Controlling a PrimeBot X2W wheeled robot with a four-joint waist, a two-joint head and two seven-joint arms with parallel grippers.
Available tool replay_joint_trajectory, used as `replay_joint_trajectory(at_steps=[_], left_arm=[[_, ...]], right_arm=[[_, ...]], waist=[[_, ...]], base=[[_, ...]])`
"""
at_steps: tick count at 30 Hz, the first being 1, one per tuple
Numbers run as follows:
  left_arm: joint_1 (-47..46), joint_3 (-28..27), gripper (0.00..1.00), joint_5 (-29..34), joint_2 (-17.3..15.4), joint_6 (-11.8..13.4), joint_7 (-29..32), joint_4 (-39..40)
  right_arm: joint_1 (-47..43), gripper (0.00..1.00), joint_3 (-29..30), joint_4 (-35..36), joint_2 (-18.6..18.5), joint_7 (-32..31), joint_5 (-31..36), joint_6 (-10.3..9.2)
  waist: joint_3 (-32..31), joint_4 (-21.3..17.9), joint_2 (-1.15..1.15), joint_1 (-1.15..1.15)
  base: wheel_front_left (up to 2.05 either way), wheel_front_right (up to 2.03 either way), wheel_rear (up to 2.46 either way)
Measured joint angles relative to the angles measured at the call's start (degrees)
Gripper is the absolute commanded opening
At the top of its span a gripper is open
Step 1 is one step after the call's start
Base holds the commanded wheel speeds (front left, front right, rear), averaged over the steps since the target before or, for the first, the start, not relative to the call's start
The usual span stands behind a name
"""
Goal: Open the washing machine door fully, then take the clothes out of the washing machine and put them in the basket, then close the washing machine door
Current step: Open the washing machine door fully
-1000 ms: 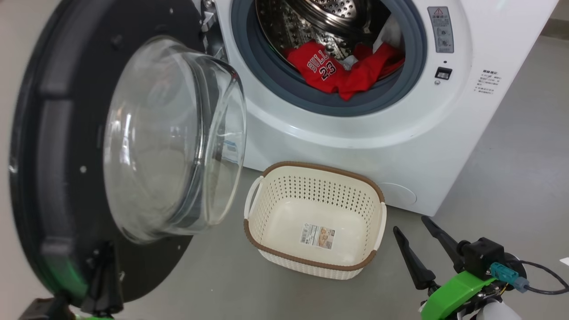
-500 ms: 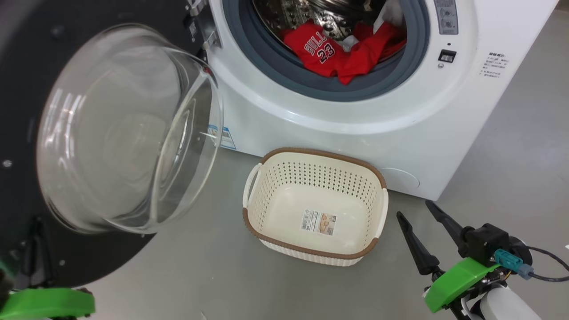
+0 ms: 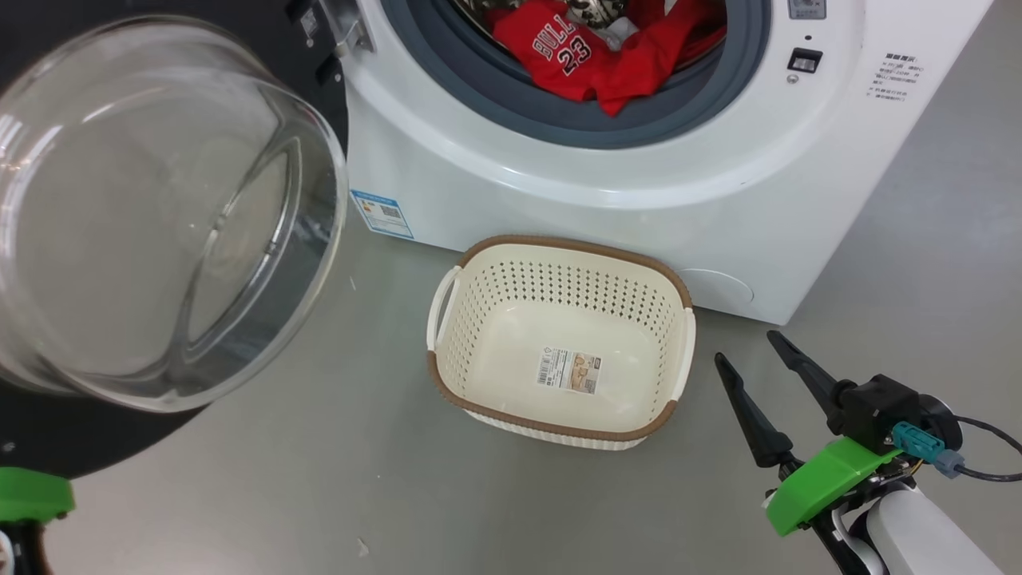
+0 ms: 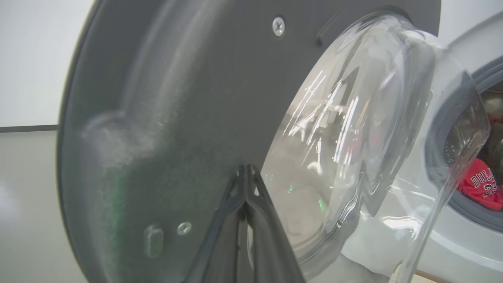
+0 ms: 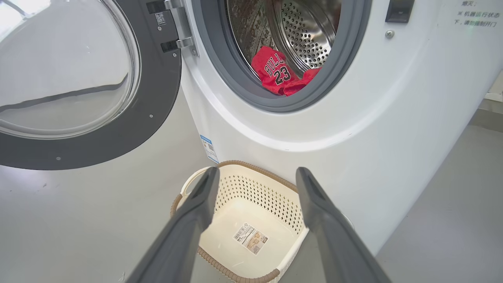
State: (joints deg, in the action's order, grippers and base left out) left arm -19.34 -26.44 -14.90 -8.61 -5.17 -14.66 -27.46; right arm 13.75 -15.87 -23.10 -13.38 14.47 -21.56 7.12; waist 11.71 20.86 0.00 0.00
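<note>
The washing machine [image 3: 559, 200] stands with its door [image 3: 311, 56] swung out to the left, the glass bowl [image 3: 160, 216] bulging towards me. Red clothes [image 3: 587, 56] lie at the drum's mouth, the jersey with 23 on top, also seen in the right wrist view as the clothes [image 5: 277, 70]. The cream basket [image 3: 559, 243] sits on the floor in front of the machine with only a sticker inside. My left gripper [image 4: 245, 173] is shut, its tips at the door's [image 4: 177, 98] dark inner face. My right gripper [image 3: 746, 351] is open, low and right of the basket [image 5: 243, 169].
Grey floor [image 3: 319, 479] runs in front of and to the right of the machine. A blue-and-white label [image 3: 382, 214] sits low on the machine's front. The steel drum [image 5: 306, 35] is visible behind the grey gasket. A cable [image 3: 990, 471] trails from my right wrist.
The door has swung further out to the left with my left gripper at it. The head camera has tilted down, so the machine sits higher in view. My right gripper has barely moved.
</note>
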Motion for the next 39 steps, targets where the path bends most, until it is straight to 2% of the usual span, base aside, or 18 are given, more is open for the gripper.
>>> replay_joint_trajectory(at_steps=[9,23,32,39], left_arm=[[-4.7,-5.0,0.00,2.8,-1.5,-1.0,0.0,-5.0],[-8.3,-8.8,0.00,6.2,-3.4,-2.0,0.0,-10.2],[-8.9,-8.9,0.00,6.8,-3.7,-2.4,0.0,-12.3],[-6.2,-5.5,0.00,4.0,-3.7,-2.4,0.0,-11.5]], right_arm=[[1.5,1.00,-0.3,-0.4,-0.7,0.0,0.0,0.00],[2.0,1.00,-1.6,-0.8,-0.9,0.0,0.0,0.00],[2.0,1.00,-1.8,-0.8,-0.8,0.0,-0.1,0.00],[1.7,1.00,-1.9,-0.9,-0.6,0.0,-0.2,0.00]], waist=[[1.7,-0.8,0.00,0.00],[1.9,-1.6,0.00,0.00],[0.1,-1.4,0.00,0.00],[-2.1,-1.0,0.00,0.00]], base=[[0.00,0.00,0.00],[0.00,0.00,0.00],[0.00,0.00,0.00],[0.00,0.00,0.00]])
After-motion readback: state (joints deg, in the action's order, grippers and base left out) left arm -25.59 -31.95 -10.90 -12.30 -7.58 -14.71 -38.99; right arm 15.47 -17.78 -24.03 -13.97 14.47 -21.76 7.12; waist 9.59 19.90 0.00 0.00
